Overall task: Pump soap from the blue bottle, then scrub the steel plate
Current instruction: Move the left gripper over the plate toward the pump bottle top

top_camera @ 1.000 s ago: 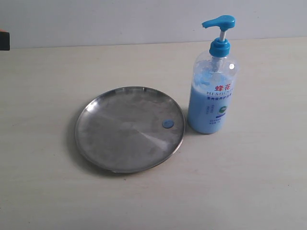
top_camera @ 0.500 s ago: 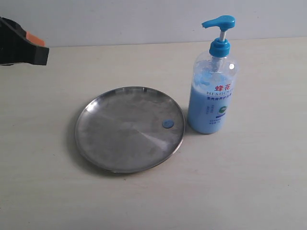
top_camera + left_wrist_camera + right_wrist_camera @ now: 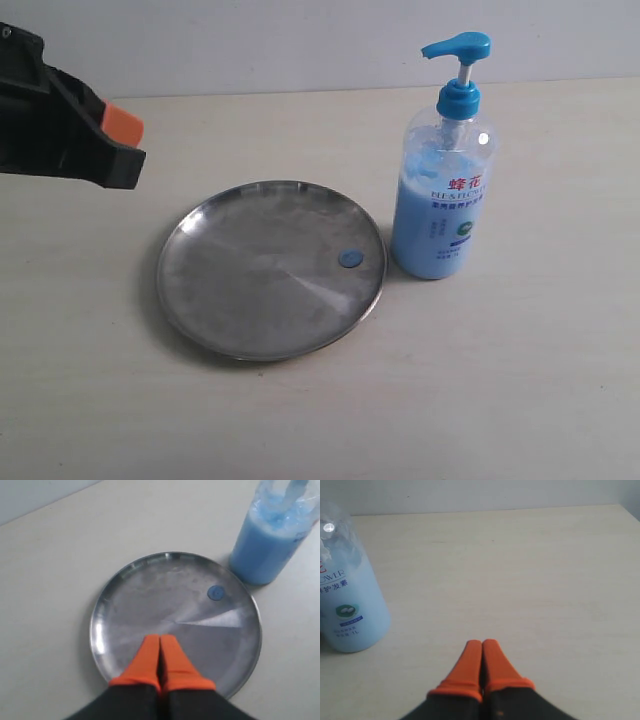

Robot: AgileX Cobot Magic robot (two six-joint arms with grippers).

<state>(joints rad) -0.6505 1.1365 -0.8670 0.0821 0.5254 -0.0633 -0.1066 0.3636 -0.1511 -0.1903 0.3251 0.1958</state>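
Note:
The steel plate lies flat on the table, with a small blue blob of soap near its rim on the bottle's side. The blue bottle stands upright just right of the plate, its pump head pointing left. My left gripper enters from the left edge, above and left of the plate, its orange fingers pressed together and empty. My right gripper is shut and empty over bare table beside the bottle; the exterior view does not show it.
The pale wooden table spreads on all sides of the plate and bottle. A plain light wall runs along the table's far edge.
My left gripper has come in from the left edge toward the plate. Plate, bottle and soap blob have not moved.

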